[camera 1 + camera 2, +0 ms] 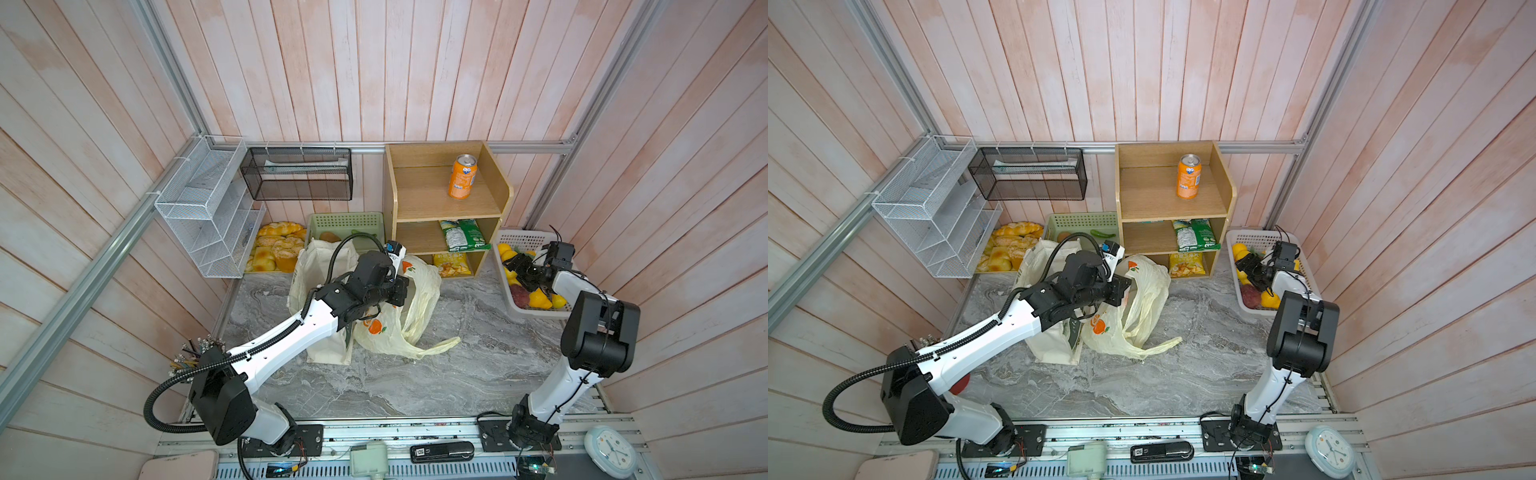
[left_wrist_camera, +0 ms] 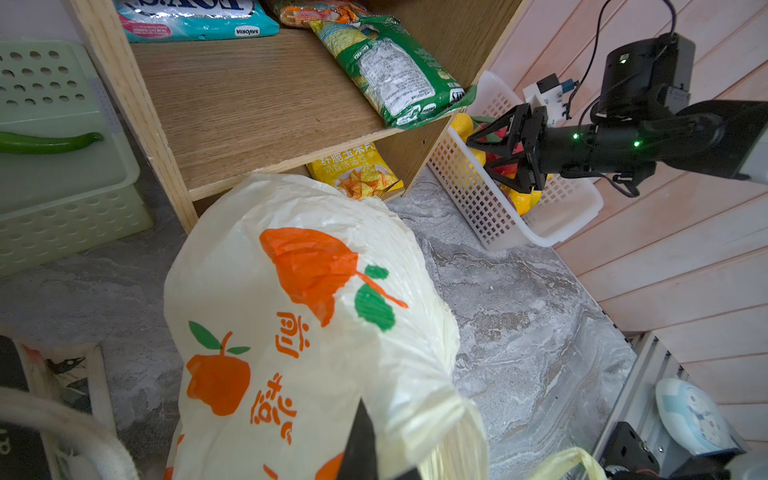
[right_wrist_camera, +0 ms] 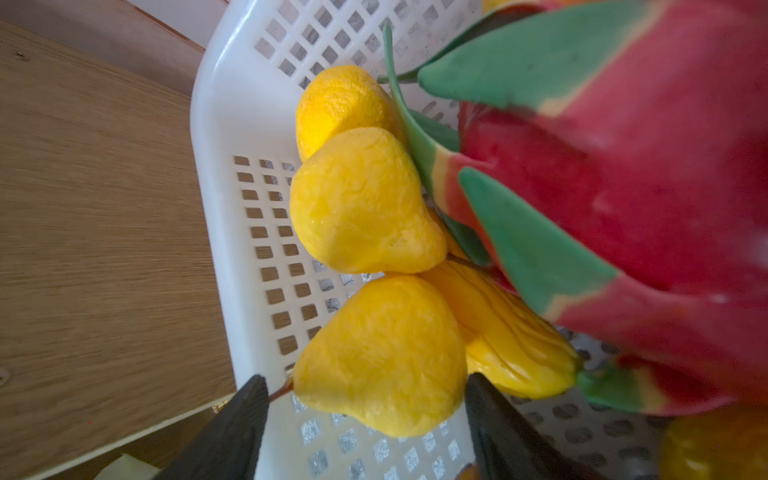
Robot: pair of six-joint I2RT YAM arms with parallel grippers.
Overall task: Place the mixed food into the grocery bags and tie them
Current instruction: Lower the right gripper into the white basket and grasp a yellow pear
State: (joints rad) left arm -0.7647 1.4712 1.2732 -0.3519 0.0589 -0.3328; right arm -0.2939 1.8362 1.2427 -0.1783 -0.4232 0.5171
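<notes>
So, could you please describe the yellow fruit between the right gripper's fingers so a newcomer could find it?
Start at the wooden shelf unit; the white lattice basket stands right beside it. Inside, beside the red dragon fruit, it is the pear-shaped yellow fruit framed by the open right gripper. Its yellow neighbours lie outside that gap.

Parted claw point(image 3: 365, 377) around yellow fruit point(image 3: 374, 332) in white basket point(image 3: 232, 124).

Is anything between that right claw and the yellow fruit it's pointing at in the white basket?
Nothing visible. The right gripper has open jaws either side of the nearest yellow fruit in the white basket; a second yellow fruit and a red dragon fruit only crowd it from beside.
</notes>
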